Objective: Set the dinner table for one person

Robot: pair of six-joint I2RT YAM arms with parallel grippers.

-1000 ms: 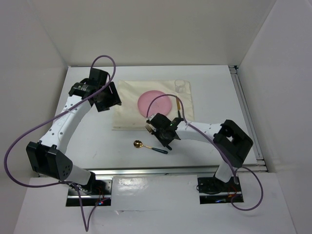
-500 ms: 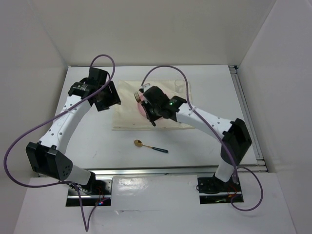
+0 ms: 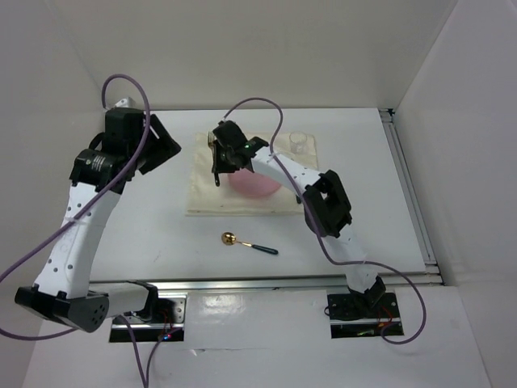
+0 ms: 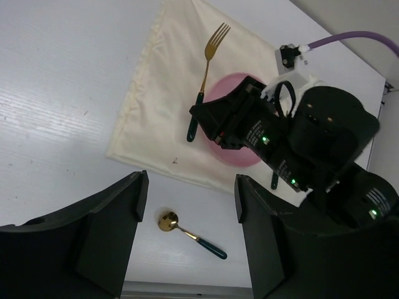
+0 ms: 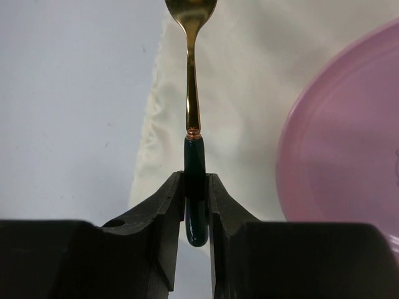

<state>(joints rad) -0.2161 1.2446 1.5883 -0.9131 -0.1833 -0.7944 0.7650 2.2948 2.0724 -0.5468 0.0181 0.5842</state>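
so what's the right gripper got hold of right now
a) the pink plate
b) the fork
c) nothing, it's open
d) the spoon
b: the right gripper is shut on the green handle of the fork, whose tines show in the left wrist view, while the spoon lies loose on the dinner table.

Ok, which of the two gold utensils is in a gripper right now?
The fork: the right gripper pinches its green handle over the cloth. The spoon lies loose on the bare table.
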